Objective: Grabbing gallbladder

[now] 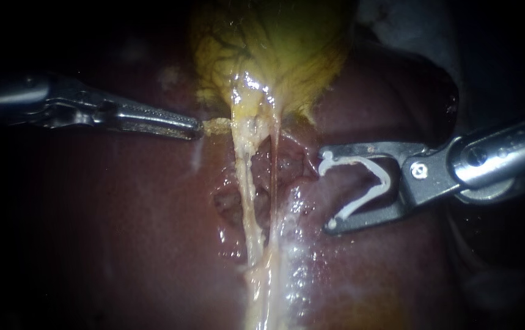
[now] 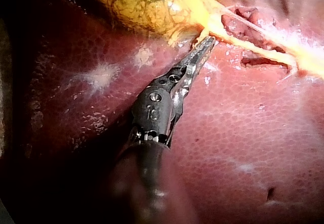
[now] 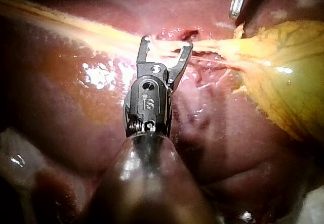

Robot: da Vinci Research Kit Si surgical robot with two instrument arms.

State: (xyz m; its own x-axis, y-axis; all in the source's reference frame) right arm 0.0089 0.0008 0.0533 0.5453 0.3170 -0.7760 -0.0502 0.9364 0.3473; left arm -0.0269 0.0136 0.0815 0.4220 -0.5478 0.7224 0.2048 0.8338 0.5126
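While left claw (image 1: 198,128) shut just short of gallbladder (image 1: 268,52) edge, right claw (image 1: 328,190) wide, clip (image 1: 385,183) in grip.

The dark red, glistening liver (image 1: 121,232) carries the yellow, veined gallbladder (image 1: 268,49); pale stringy tissue (image 1: 253,201) trails from the gallbladder across it.
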